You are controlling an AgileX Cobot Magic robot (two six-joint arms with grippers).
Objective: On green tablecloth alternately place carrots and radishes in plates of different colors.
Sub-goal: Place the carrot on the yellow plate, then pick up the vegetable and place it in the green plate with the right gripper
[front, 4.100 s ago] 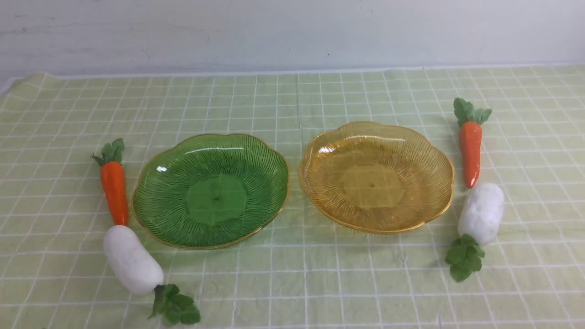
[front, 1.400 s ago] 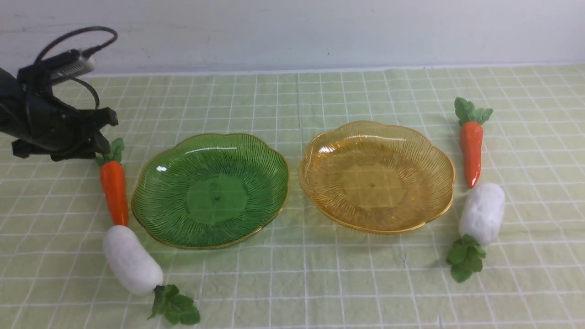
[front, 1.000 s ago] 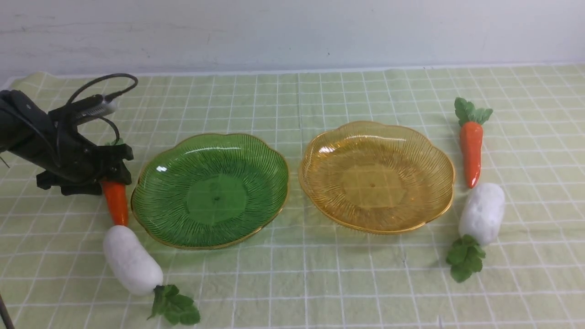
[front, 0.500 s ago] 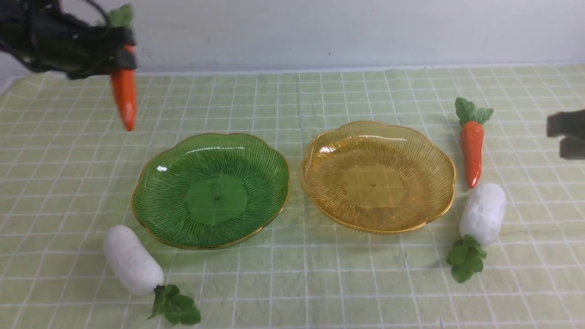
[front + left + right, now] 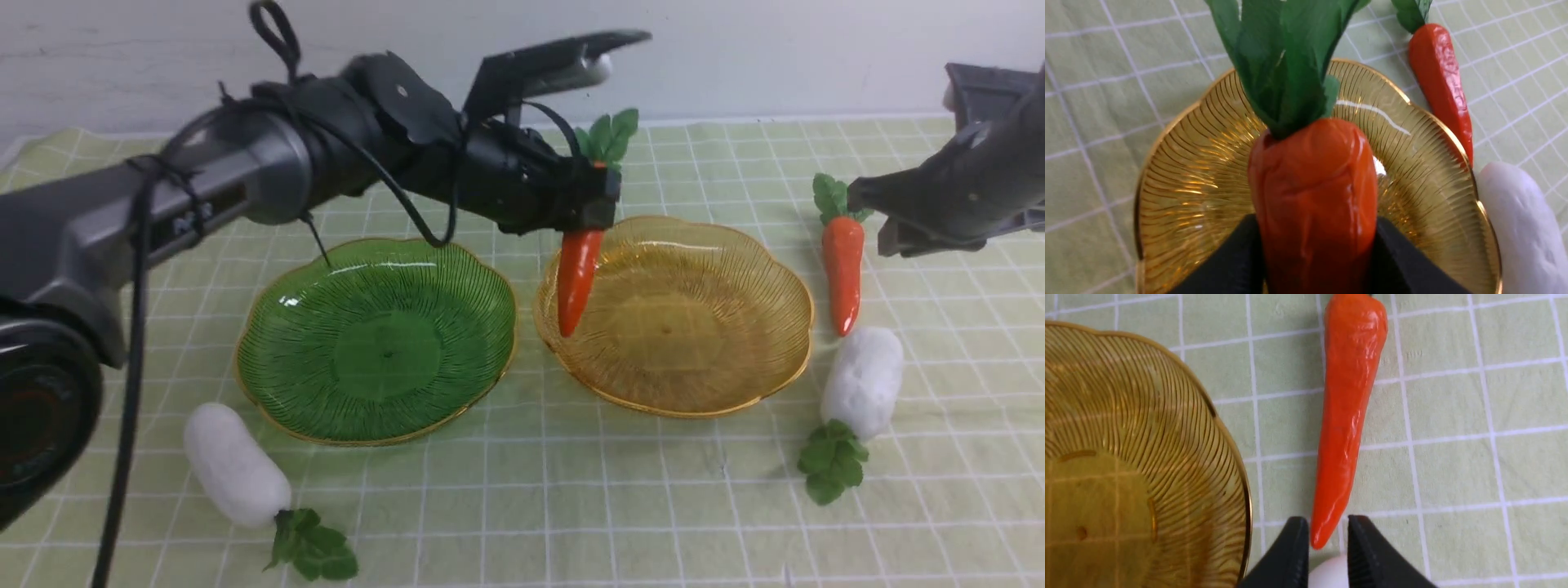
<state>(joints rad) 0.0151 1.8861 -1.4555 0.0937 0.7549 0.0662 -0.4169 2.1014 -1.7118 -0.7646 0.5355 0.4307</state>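
My left gripper [image 5: 584,208] is shut on an orange carrot [image 5: 576,278] just below its green leaves. The carrot hangs tip down over the left part of the amber plate [image 5: 735,269]; in the left wrist view the carrot [image 5: 1312,192] sits between the black fingers [image 5: 1237,265], above the amber plate [image 5: 1188,196]. The green plate [image 5: 375,343] holds nothing. My right gripper [image 5: 870,220] hovers beside the second carrot [image 5: 841,269] lying on the green tablecloth [image 5: 522,506]. In the right wrist view its jaws stand a little apart and open, with the tip of that carrot [image 5: 1347,416] showing between them.
One white radish [image 5: 235,465] lies near the green plate's front left, leaves toward me. Another radish [image 5: 863,380] lies right of the amber plate, just below the second carrot's tip. A pale wall bounds the cloth's far edge.
My left gripper lifted the left carrot off the cloth and carried it rightward over the amber plate. My right arm came in from the right above the other carrot, and its jaws parted.
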